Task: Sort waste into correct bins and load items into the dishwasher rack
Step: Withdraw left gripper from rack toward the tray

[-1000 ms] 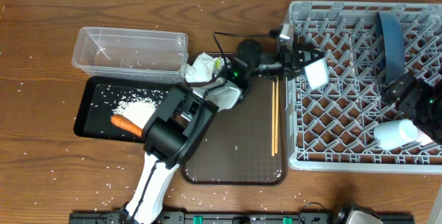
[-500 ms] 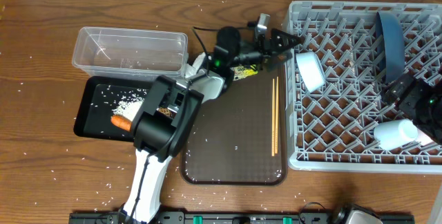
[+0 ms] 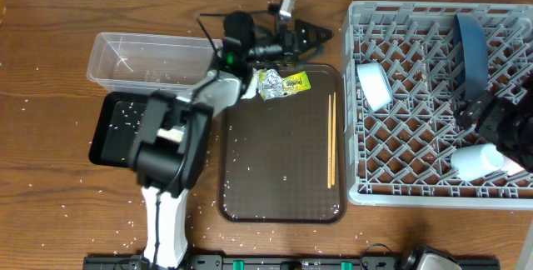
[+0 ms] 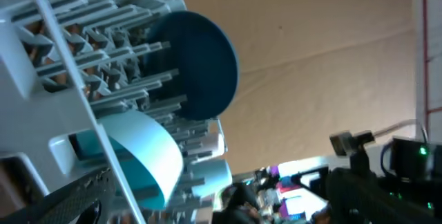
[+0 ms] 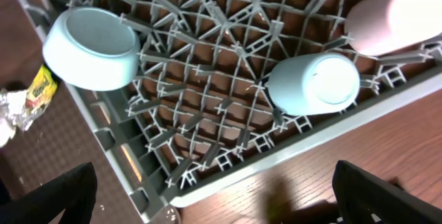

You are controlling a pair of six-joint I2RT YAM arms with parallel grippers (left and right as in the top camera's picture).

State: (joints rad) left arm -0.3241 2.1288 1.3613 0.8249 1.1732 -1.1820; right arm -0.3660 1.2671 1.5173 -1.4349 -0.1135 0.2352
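Observation:
My left gripper (image 3: 312, 33) is open and empty, above the table's far edge between the clear tub (image 3: 154, 57) and the grey rack (image 3: 416, 188). In the left wrist view its fingers (image 4: 221, 207) face the rack, the upright dark-blue plate (image 4: 197, 65) and a light-blue bowl (image 4: 145, 148). That bowl (image 3: 372, 84) lies on its side in the rack's left part. The foil and yellow-green wrapper (image 3: 279, 82) and the chopsticks (image 3: 331, 141) lie on the brown tray (image 3: 283, 195). My right gripper (image 3: 490, 118) is open over the rack, near a light-blue cup (image 5: 314, 82) and a pink cup (image 5: 390, 16).
The black tray (image 3: 112, 128) lies left of the brown tray, mostly hidden under my left arm. Rice grains are scattered over the wooden table. The dark-blue plate (image 3: 470, 49) stands upright at the rack's back right.
My left gripper let go of the light-blue bowl in the rack and drew back left and away. The arm now covers the black tray's rice and carrot. The right arm barely moved.

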